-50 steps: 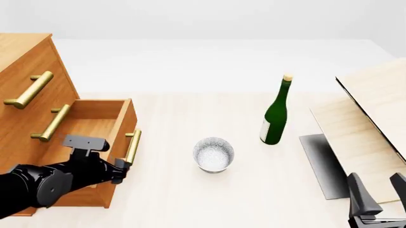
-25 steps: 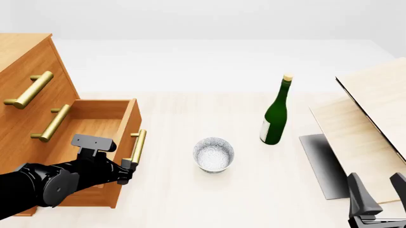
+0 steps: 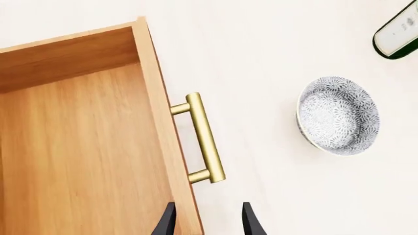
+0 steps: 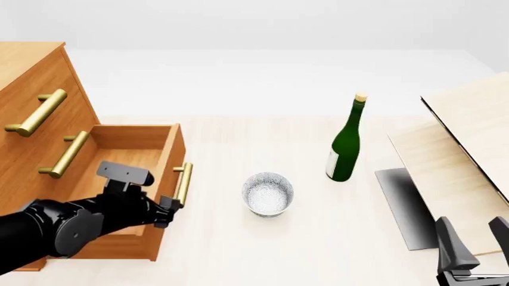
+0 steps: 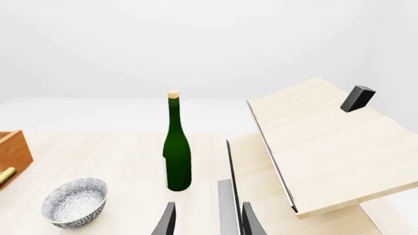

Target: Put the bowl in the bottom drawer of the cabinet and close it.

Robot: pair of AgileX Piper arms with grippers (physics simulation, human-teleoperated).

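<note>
1. where the left gripper (image 3: 207,220) hangs by the near end of the bottom drawer (image 4: 127,179), its two dark fingers stand apart with the drawer's front board between them, and the pictures do not show them pressing on it.
2. in the left wrist view the brass bar handle (image 3: 203,138) lies just beyond the fingertips, fixed to the outer face of that board; whether a finger touches it cannot be told.
3. the drawer is pulled well out of the cabinet (image 4: 36,119), its deep wooden box bare inside as far as the views show.
4. the left arm (image 4: 64,229) reaches in low over the drawer's near corner.
5. the bowl (image 4: 267,193) sits upright on the table (image 4: 238,250), near the drawer's handle but apart from it, outside the drawer.
6. the green bottle (image 4: 344,143) stands upright beyond and to the right of the bowl, apart from it.
7. the right gripper (image 5: 207,223) rests low at the table's near right edge, its fingers spread with nothing between them, well apart from the bowl.
8. pale wooden boards (image 4: 469,143) lean at the right side of the table, beside the right gripper, with a small dark block (image 5: 357,98) on the upper one.
9. the two upper drawers (image 4: 32,113) of the cabinet are shut.
</note>
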